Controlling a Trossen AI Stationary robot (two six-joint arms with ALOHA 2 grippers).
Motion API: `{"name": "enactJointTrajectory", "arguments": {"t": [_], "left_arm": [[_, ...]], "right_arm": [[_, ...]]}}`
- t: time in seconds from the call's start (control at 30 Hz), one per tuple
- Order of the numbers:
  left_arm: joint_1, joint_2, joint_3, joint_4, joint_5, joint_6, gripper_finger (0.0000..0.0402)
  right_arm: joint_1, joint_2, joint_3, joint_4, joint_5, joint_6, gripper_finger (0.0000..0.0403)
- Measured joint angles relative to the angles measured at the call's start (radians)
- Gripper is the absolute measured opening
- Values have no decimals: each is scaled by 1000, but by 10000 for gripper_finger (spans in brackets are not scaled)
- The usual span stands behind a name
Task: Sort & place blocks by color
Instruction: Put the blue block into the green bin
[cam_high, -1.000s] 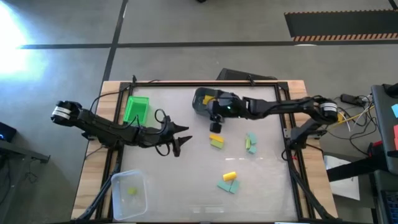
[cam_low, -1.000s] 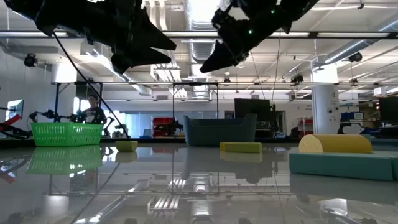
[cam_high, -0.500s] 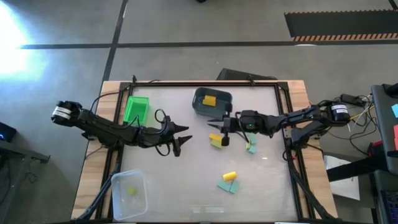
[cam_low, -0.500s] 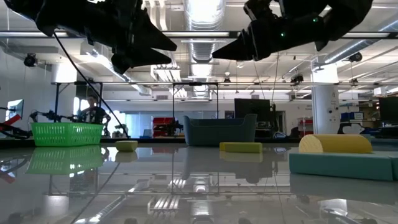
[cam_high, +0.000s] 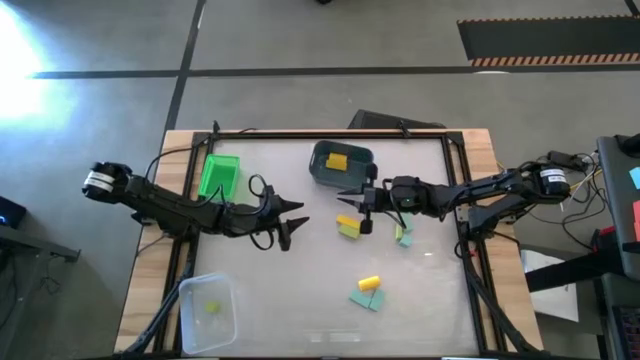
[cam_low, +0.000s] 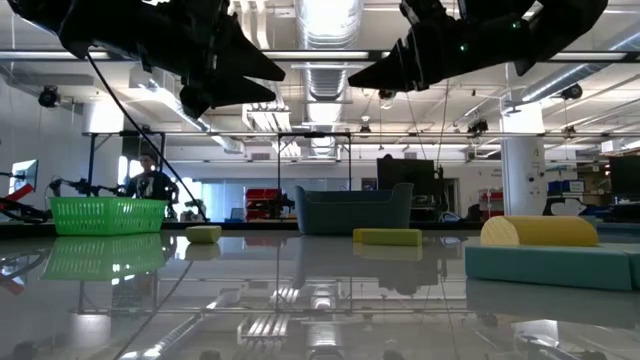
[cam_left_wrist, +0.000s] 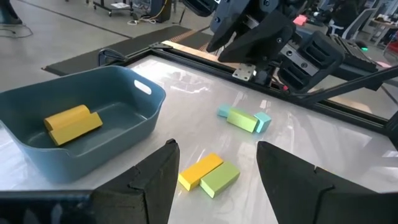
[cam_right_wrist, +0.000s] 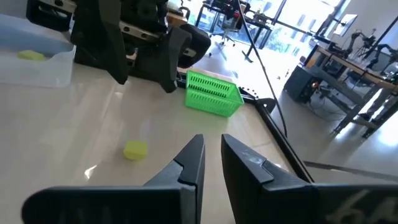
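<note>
Small blocks lie flat on the white table: a yellow and lime pair (cam_high: 348, 226) (cam_left_wrist: 208, 174), a lime and teal group (cam_high: 402, 232) (cam_left_wrist: 244, 119), and a yellow cylinder on teal pieces (cam_high: 368, 292) (cam_low: 540, 250). Two yellow blocks lie in the blue-grey bin (cam_high: 322, 172). One lime block (cam_right_wrist: 135, 150) lies alone on the table, another (cam_high: 212, 307) in the clear bin. My right gripper (cam_high: 355, 210) (cam_right_wrist: 212, 142) hovers nearly closed and empty above the yellow and lime pair, pointing at the table's left. My left gripper (cam_high: 292, 226) (cam_left_wrist: 216, 149) waits open at mid-table, held high.
The bright green basket (cam_high: 218, 175) (cam_right_wrist: 213, 93) stands at the far left, and the clear bin (cam_high: 190, 325) sits at the near left corner. A black frame (cam_high: 455, 180) runs around the table. A person (cam_low: 150, 185) is in the room beyond it.
My right gripper has drawn back from over the blue-grey bin toward the table's near edge and turned to point left, level above the yellow and lime pair. With the arm gone, the yellow blocks in the bin show in full.
</note>
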Motion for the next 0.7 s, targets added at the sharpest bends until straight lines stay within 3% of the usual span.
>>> {"name": "enactJointTrajectory", "arguments": {"t": [0.23, 0.4, 0.53, 0.7], "left_arm": [[2, 0, 0, 2, 0, 56, 199], [7, 0, 0, 7, 0, 102, 199], [7, 0, 3, 26, 0, 176, 199], [7, 0, 12, 26, -1, 242, 199]], "right_arm": [[49, -4, 0, -43, 8, -2, 43], [122, -5, 0, -155, 116, 7, 43], [167, -5, 0, -245, 200, 79, 43], [190, -5, 17, -372, 212, 199, 45]]}}
